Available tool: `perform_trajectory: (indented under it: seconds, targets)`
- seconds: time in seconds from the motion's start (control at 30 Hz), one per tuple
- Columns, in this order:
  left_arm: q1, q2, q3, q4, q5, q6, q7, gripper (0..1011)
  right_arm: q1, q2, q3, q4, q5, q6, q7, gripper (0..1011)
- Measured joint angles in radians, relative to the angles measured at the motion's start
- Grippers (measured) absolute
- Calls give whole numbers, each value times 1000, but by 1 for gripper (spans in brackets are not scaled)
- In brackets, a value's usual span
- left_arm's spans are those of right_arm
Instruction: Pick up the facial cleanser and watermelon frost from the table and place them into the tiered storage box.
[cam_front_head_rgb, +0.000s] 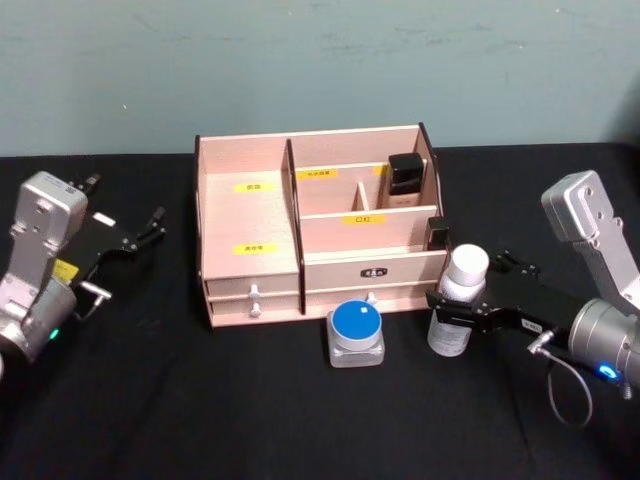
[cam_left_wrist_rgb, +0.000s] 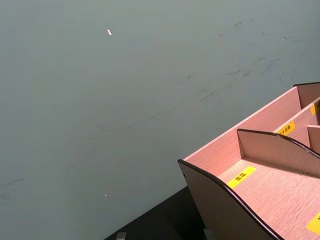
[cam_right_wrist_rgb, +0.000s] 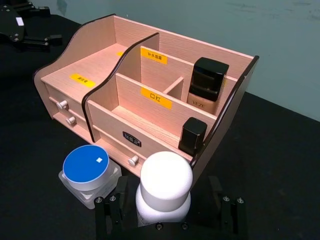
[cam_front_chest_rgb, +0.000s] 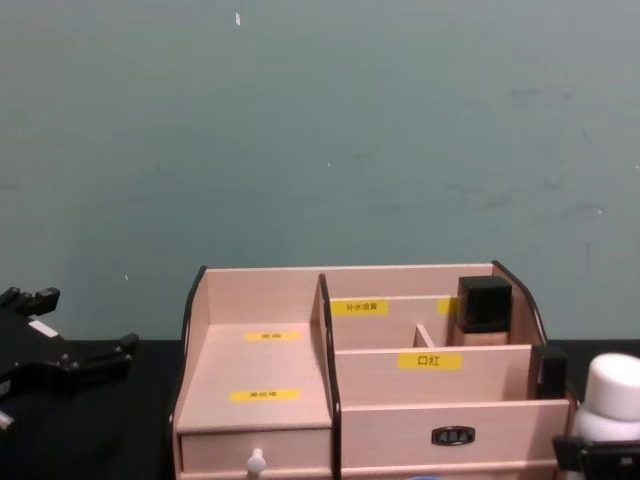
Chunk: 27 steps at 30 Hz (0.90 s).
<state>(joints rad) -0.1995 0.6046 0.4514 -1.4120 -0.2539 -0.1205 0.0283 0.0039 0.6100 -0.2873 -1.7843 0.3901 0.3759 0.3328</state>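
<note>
A white-capped bottle (cam_front_head_rgb: 463, 270) (cam_right_wrist_rgb: 165, 177) (cam_front_chest_rgb: 615, 390) stands on the black table at the tiered storage box's front right corner. My right gripper (cam_front_head_rgb: 452, 312) (cam_right_wrist_rgb: 167, 215) is open, with a finger on each side of the bottle's body and a gap showing. A square jar with a blue lid (cam_front_head_rgb: 356, 325) (cam_right_wrist_rgb: 86, 167) sits just before the drawers. No label shows which is the facial cleanser and which the watermelon frost. The tiered storage box (cam_front_head_rgb: 250, 215) (cam_left_wrist_rgb: 260, 200) (cam_right_wrist_rgb: 75, 67) (cam_front_chest_rgb: 260, 370) is pale wood. My left gripper (cam_front_head_rgb: 155, 225) (cam_front_chest_rgb: 100, 355) rests open, far left.
A dark-capped beige bottle (cam_front_head_rgb: 405, 180) (cam_right_wrist_rgb: 207, 82) stands in the box's back right compartment. A small black item (cam_front_head_rgb: 437, 233) (cam_right_wrist_rgb: 192, 136) sits in the front right one. The left stepped shelves are bare. A teal wall rises behind the table.
</note>
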Motion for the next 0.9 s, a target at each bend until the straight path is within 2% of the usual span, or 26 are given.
perform_trajectory:
  seconds: [0.1, 0.27, 0.37, 0.5, 0.63, 0.7, 0.9]
  targets:
    - [0, 0, 0, 0, 0, 0, 0, 1001, 0, 1, 0, -1, 0, 0, 0, 1002]
    - [0, 0, 0, 0, 0, 0, 0, 1001, 0, 1, 0, -2, 0, 0, 0, 932]
    - [0, 0, 0, 0, 0, 0, 0, 1001, -1, 1, 0, -2, 0, 0, 0, 841]
    - [0, 0, 0, 0, 0, 0, 0, 1001, -1, 2, 0, -2, 0, 0, 0, 774]
    - [0, 0, 0, 0, 0, 0, 0, 1001, -1, 2, 0, -3, 0, 0, 0, 625]
    - [0, 0, 0, 0, 0, 0, 0, 1001, -1, 2, 0, -3, 0, 0, 0, 594]
    - [0, 0, 0, 0, 0, 0, 0, 1001, -2, 3, 0, -3, 0, 0, 0, 594]
